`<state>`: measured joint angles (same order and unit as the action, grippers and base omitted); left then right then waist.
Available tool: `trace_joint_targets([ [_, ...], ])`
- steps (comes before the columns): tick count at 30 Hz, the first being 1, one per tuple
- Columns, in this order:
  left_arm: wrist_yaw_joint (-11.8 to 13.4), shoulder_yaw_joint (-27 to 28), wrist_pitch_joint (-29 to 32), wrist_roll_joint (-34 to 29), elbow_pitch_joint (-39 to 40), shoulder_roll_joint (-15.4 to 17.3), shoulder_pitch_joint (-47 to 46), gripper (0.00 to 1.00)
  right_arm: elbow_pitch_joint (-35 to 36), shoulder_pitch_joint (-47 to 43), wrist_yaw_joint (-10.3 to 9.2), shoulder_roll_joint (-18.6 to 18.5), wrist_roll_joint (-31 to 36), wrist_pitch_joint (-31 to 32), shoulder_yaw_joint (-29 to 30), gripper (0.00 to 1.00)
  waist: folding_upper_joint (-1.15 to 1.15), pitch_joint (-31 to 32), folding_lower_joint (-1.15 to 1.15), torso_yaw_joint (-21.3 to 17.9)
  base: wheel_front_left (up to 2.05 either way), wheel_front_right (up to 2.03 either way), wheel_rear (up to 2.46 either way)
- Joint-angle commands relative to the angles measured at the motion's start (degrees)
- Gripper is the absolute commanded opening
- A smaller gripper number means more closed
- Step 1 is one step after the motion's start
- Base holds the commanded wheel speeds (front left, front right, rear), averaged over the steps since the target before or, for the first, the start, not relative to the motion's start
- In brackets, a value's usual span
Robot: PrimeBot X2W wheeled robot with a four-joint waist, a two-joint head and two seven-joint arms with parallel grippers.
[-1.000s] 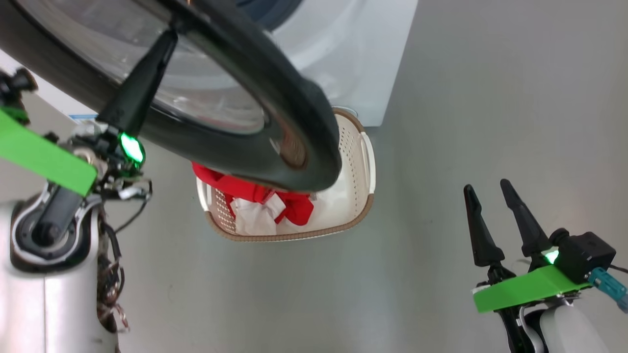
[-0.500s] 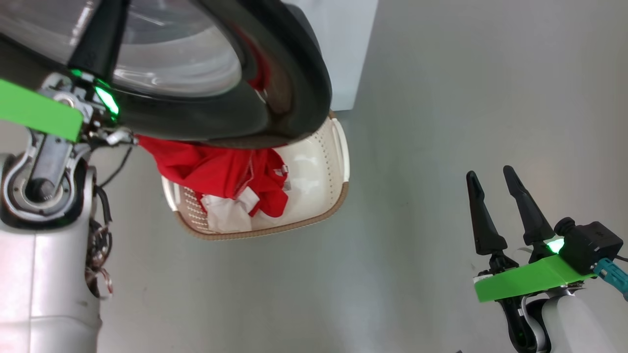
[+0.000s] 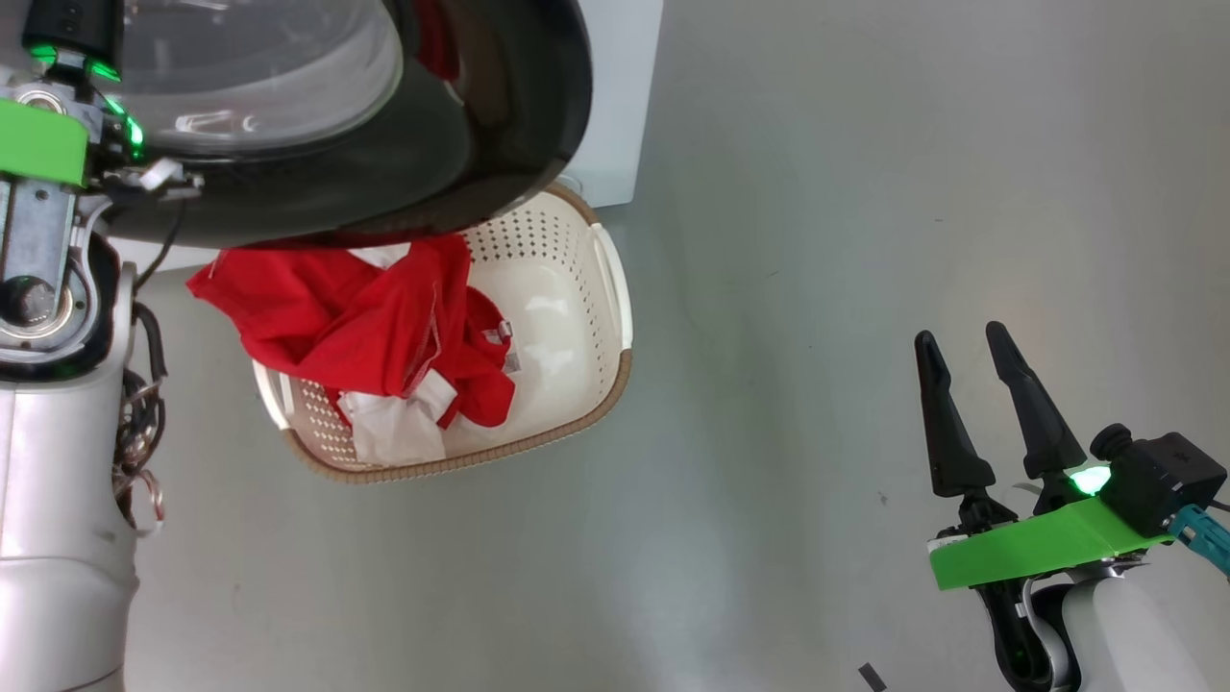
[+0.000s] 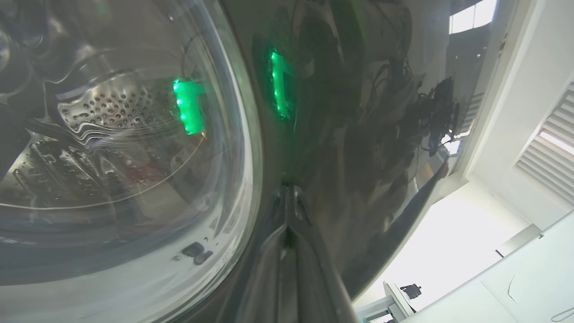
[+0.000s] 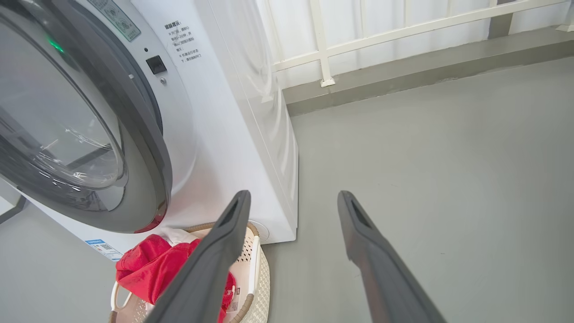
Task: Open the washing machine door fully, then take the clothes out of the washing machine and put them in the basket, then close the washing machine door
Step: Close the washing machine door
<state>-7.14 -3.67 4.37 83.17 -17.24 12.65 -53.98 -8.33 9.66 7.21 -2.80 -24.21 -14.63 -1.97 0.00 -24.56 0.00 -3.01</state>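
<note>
The washing machine door (image 3: 480,125) has a glossy black rim and a bulging glass bowl. In the right wrist view the washing machine door (image 5: 150,148) stands close to the front of the white washing machine (image 5: 224,134); I cannot tell whether it is latched. My left gripper (image 4: 287,192) is shut, its tips against the black rim beside the glass, through which the steel drum shows. The clothes (image 3: 365,327), red with white panels, lie in the basket (image 3: 577,404) and hang over its left rim. My right gripper (image 3: 956,334) is open and holds nothing, low on the right above the floor.
The basket (image 5: 256,269) stands on the grey floor right below the door, against the machine's front corner. A white railing (image 5: 323,40) and a low kerb run behind the machine. My left arm (image 3: 48,288) rises along the left edge of the head view.
The door has swung further toward the machine with my left gripper on its rim, uncovering more of the basket and clothes. The head view has shifted. The right gripper has barely moved.
</note>
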Motion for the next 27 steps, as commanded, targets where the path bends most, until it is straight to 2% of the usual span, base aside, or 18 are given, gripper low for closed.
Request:
trace_joint_targets([
  [1,-0.4,0.4,-1.0,0.3,0.9,3.3,-1.4,0.00,1.5,0.7,0.28,-0.1,-0.2,-0.4,-1.3,1.00,0.00,0.4,0.00,-0.5,0.00,0.00,0.00],
  [7,-0.4,-1.6,-2.3,1.9,0.9,4.4,0.7,0.00,1.4,-0.1,0.28,-0.1,0.0,-0.4,-0.8,1.00,0.00,1.8,0.00,-0.1,0.00,0.00,0.00],
  [16,-0.4,-5.3,-6.5,2.9,2.6,5.0,8.0,0.00,1.0,-1.9,0.28,-0.1,2.3,-0.4,0.3,1.00,0.00,5.1,0.00,2.4,0.00,0.00,0.00],
  [27,-0.4,-11.4,-14.8,1.6,3.6,6.8,20.2,0.00,0.6,-4.1,0.28,-0.1,4.0,-0.4,1.7,1.00,0.00,8.8,0.00,5.7,0.00,0.00,0.00],
])
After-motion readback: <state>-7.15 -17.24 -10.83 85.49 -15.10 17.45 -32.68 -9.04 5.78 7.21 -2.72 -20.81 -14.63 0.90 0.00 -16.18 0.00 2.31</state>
